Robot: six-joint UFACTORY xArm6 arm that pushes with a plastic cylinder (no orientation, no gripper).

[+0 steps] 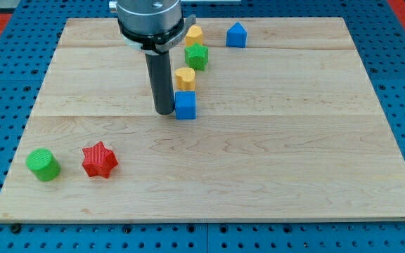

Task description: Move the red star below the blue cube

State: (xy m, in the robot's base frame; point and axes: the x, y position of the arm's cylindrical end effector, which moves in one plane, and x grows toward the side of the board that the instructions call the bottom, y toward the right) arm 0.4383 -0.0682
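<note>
The red star (100, 159) lies near the view's bottom left of the wooden board. The blue cube (185, 105) sits near the board's middle, a little towards the top. My tip (164, 111) rests on the board just left of the blue cube, close to its left face or touching it. The red star is far down and to the left of my tip. The rod rises from the tip to the arm's dark round head at the view's top.
A green cylinder (43, 164) stands left of the red star. A yellow block (185, 77) sits just above the blue cube, a green star-like block (196, 56) above that, another yellow block (193, 34) higher. A blue house-shaped block (236, 34) lies at the top.
</note>
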